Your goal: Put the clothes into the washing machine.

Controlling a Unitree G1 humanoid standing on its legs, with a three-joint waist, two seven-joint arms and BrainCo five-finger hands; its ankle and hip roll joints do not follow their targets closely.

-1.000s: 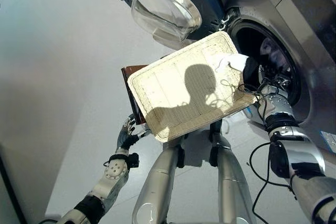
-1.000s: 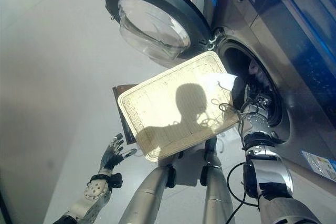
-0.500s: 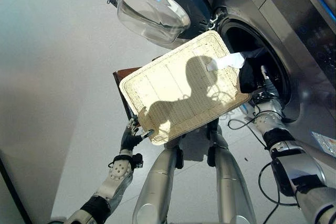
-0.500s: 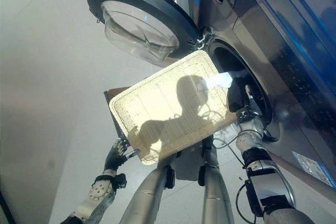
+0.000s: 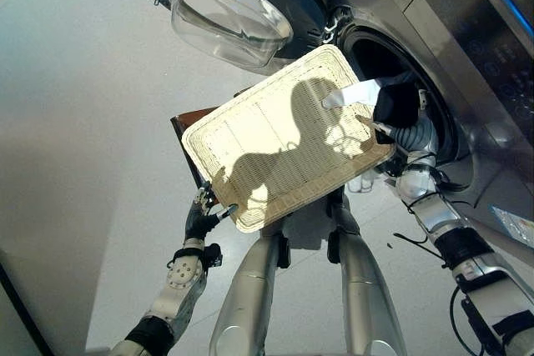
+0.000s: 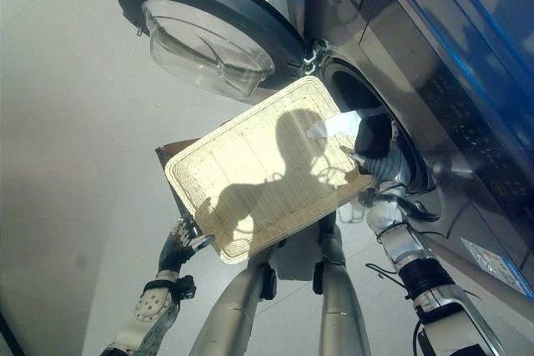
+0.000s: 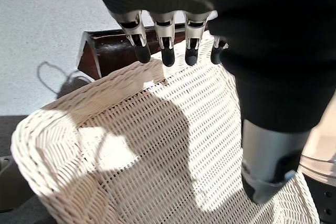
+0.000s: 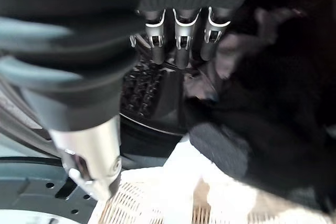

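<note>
A flat wicker basket [image 5: 275, 143] sits tilted on a dark brown stand [image 5: 185, 127] before the washing machine's open drum [image 5: 380, 56]. A dark cloth [image 5: 396, 104] and a white cloth [image 5: 355, 93] bunch at the basket's far corner, at the drum's mouth. My right hand [image 5: 409, 141] is just below the dark cloth, open. In the right wrist view its fingers [image 8: 179, 35] point straight into the drum, with the dark cloth [image 8: 278, 140] beside them and the white cloth [image 8: 173, 182] over the rim. My left hand [image 5: 200, 218] is open, its fingertips [image 7: 165, 53] at the basket's near rim [image 7: 68, 108].
The round glass door [image 5: 229, 10] stands swung open at the upper left of the basket. The machine's grey front panel [image 5: 484, 56] runs along the right. Pale bare floor [image 5: 75, 122] spreads to the left.
My right hand has moved across at the drum's mouth. The left hand stays at the near corner. The camera has shifted.
</note>
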